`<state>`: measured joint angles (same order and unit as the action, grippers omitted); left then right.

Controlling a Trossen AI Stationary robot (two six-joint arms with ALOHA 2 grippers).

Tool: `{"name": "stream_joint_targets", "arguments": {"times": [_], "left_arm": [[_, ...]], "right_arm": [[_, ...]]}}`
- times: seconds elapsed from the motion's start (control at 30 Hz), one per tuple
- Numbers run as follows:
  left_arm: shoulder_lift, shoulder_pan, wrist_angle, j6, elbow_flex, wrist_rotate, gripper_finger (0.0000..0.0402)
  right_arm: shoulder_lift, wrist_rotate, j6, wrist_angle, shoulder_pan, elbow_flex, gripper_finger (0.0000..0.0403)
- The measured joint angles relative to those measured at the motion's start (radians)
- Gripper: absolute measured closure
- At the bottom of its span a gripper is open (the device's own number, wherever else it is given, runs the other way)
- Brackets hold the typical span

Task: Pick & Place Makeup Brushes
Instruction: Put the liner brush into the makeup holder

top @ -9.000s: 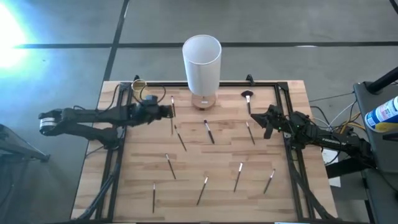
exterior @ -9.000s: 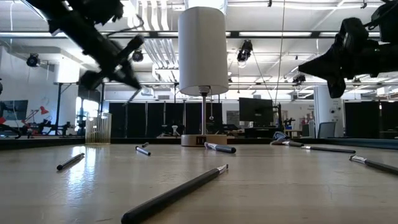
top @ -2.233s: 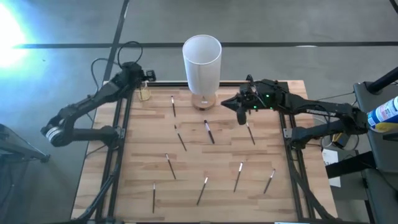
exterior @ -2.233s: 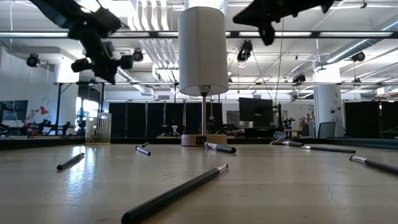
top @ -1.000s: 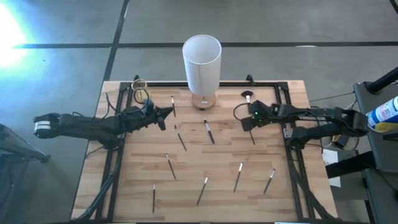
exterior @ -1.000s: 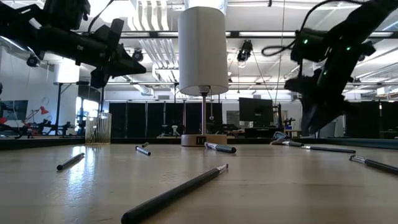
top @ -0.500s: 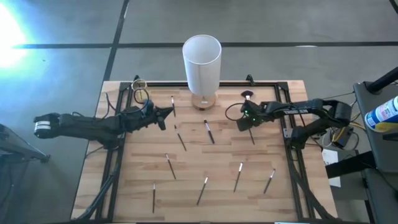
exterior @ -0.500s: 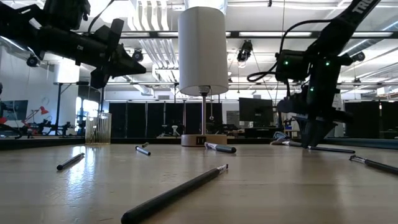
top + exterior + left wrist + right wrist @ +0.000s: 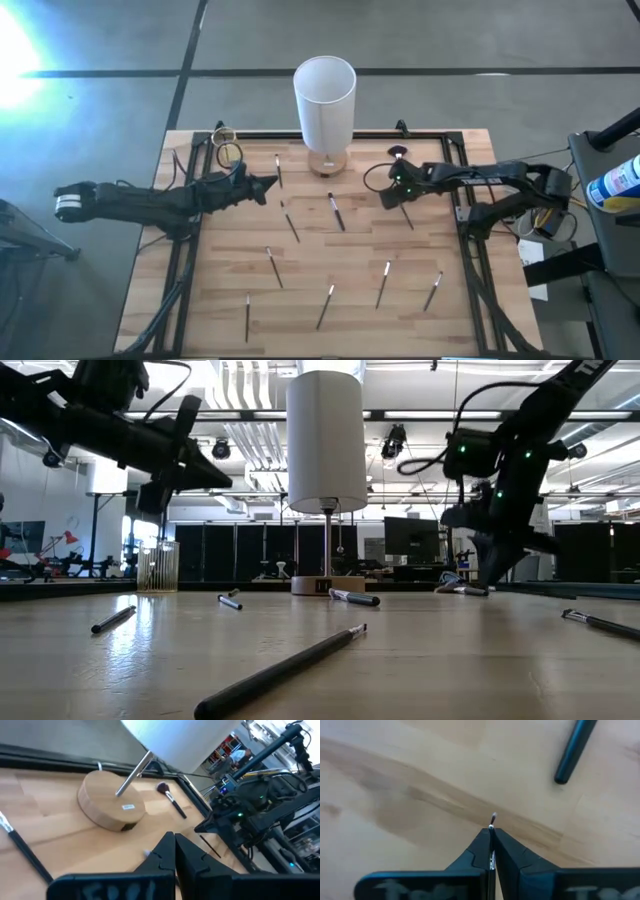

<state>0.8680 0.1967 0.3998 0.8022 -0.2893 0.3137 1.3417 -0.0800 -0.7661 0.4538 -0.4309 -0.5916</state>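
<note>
Right gripper (image 9: pixel 491 851) was pinched on a thin makeup brush (image 9: pixel 492 822) just above the table (image 9: pixel 430 330). Left gripper (image 9: pixel 268 184), fingers pressed together, hovered near the white cylinder (image 9: pixel 324 102). About nine brushes lay scattered, so most work remained.

My table (image 9: pixel 220 300) is pale wood with a dark frame. Makeup brushes (image 9: pixel 290 222) lie scattered over it, a fluffy-headed brush (image 9: pixel 397 153) at upper right. At top centre stands a white cylinder (image 9: pixel 324 95); upper left, what looks like a small clear cup (image 9: pixel 224 137).
</note>
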Motion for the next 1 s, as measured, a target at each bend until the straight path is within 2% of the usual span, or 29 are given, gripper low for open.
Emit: {"name": "stream_joint_targets", "arguments": {"times": [0.17, 0.3, 0.43, 0.57, 0.7, 0.87, 1.0], "left_arm": [[0.0, 0.0, -0.01, 0.055, -0.014, -0.03, 0.0367], [0.0, 0.0, -0.012, 0.07, -0.052, -0.098, 0.0335], [0.004, -0.001, -0.014, 0.062, -0.109, -0.142, 0.0312], [0.022, -0.002, -0.012, 0.004, -0.181, -0.172, 0.0301], [0.062, -0.003, -0.01, -0.082, -0.268, -0.231, 0.03], [0.147, -0.003, -0.012, -0.182, -0.399, -0.307, 0.03], [0.229, -0.003, -0.011, -0.229, -0.501, -0.375, 0.0301]], "right_arm": [[-0.096, 0.014, 0.011, 0.003, 0.007, 0.002, 0.039], [-0.204, 0.014, 0.021, -0.008, 0.031, 0.0, 0.039], [-0.323, 0.014, 0.033, -0.082, 0.074, -0.007, 0.039], [-0.427, 0.033, 0.062, -0.27, 0.126, -0.008, 0.039], [-0.475, 0.039, 0.086, -0.515, 0.173, -0.009, 0.039], [-0.452, 0.04, 0.101, -0.835, 0.198, -0.009, 0.039], [-0.394, 0.07, 0.142, -0.954, 0.197, -0.073, 0.039]]}}
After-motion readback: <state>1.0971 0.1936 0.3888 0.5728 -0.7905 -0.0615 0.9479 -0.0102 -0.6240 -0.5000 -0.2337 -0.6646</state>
